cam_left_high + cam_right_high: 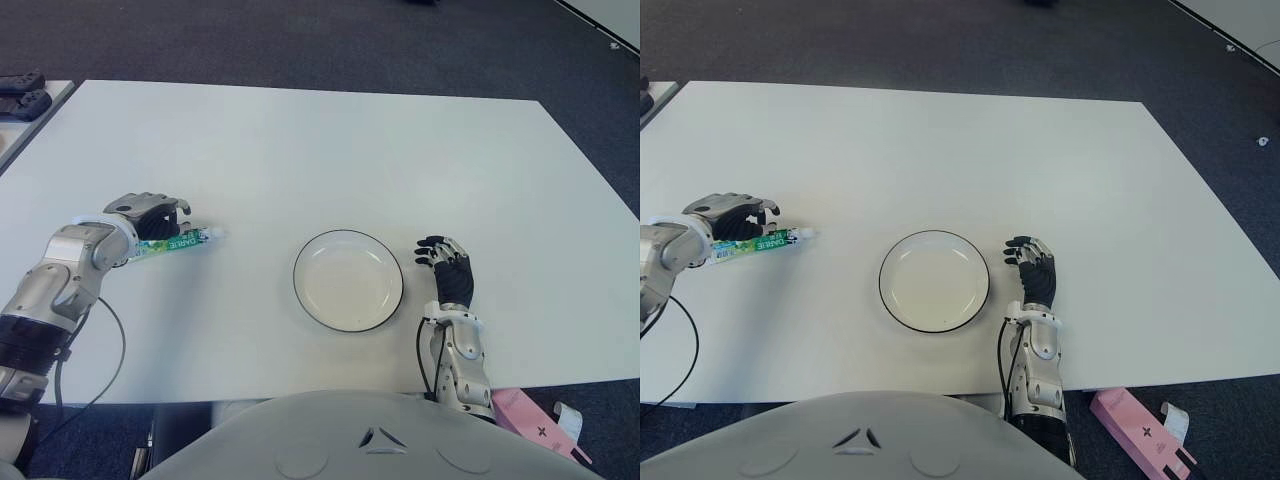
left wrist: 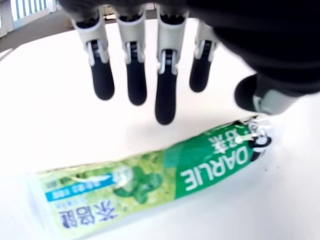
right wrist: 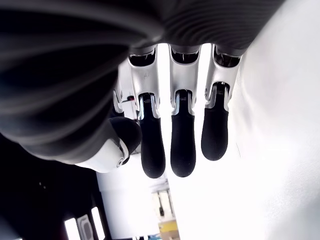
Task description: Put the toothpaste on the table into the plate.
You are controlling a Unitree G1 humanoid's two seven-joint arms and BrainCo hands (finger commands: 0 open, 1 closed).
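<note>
The left hand [image 1: 150, 213] hovers over the toothpaste [image 1: 178, 241] at the left side of the table [image 1: 330, 150], its fingers [image 2: 165, 95] spread and hanging above the tube without closing on it; the thumb shows close to the cap end. The tube lies flat on the table, its long axis running left to right, tilted slightly, with the white cap pointing right toward the plate [image 1: 348, 280] and the flat crimped end pointing left under the hand. Bare tabletop separates the cap from the plate's left rim. The plate sits near the table's near edge, with nothing in it. The right hand [image 1: 447, 268] shows just right of the plate, fingers loosely extended and holding nothing. Wide bare table lies beyond, toward the far edge.
</note>
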